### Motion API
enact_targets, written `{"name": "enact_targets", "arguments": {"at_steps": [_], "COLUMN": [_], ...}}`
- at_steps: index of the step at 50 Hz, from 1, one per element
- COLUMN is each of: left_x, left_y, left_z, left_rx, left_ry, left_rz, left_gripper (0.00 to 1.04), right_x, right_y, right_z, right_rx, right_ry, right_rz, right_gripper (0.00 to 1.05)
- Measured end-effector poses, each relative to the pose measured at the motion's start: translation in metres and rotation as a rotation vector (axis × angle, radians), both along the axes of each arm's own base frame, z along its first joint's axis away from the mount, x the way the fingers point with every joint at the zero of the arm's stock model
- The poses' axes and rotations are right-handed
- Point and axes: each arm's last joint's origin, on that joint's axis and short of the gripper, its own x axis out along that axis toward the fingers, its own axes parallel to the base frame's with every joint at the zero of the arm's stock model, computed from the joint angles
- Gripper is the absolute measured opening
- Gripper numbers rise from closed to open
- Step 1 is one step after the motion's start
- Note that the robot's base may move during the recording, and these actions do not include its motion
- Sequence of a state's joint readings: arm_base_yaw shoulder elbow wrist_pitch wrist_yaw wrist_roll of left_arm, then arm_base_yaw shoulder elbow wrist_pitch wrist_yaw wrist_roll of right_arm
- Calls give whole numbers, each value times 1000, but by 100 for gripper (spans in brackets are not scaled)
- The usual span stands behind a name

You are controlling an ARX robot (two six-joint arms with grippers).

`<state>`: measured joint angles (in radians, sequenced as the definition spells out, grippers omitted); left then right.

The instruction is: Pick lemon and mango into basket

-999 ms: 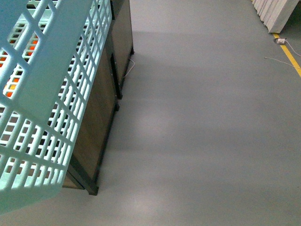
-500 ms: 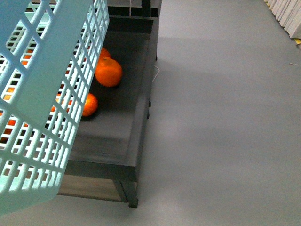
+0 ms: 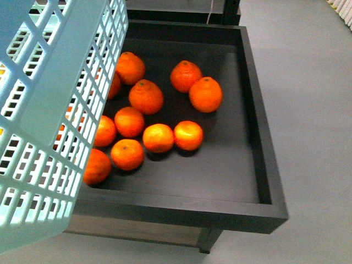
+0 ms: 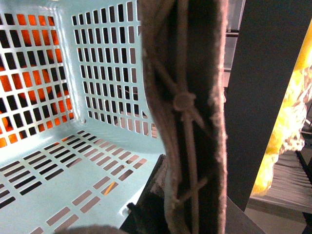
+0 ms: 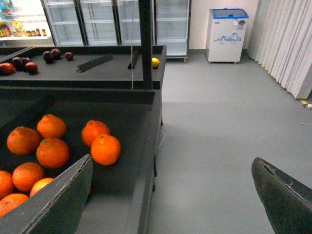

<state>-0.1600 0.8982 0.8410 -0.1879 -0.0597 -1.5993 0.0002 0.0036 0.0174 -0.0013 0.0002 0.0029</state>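
Dark tray [image 3: 231, 159] holding oranges [image 3: 205, 94], teal basket [image 3: 49, 110] alongside

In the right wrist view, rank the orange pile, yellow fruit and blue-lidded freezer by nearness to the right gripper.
1. Orange pile, in the nearest tray, beside the right gripper.
2. Yellow fruit, on the tray behind.
3. Blue-lidded freezer, by the back wall.

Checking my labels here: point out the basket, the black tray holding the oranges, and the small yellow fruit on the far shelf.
basket [image 3: 52, 110]: front view, on its slotted side wall.
black tray [image 3: 263, 137]: front view, on its right-hand rim.
yellow fruit [image 5: 155, 62]: right wrist view, on the middle of the fruit.
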Motion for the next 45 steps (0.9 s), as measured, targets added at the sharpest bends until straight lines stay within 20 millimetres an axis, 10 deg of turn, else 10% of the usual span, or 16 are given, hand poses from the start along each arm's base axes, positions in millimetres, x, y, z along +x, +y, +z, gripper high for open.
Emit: {"name": "enact_targets", "arguments": {"at_steps": [45], "left_x": [0], "left_y": [0], "left_z": [0], "left_rx": [1], "left_ry": [1], "left_rz": [0], "left_gripper": [6], "right_x": [0], "right_y": [0], "right_z": [0], "right_rx": [0], "right_ry": [0], "right_rz": [0], "right_gripper": [96]}}
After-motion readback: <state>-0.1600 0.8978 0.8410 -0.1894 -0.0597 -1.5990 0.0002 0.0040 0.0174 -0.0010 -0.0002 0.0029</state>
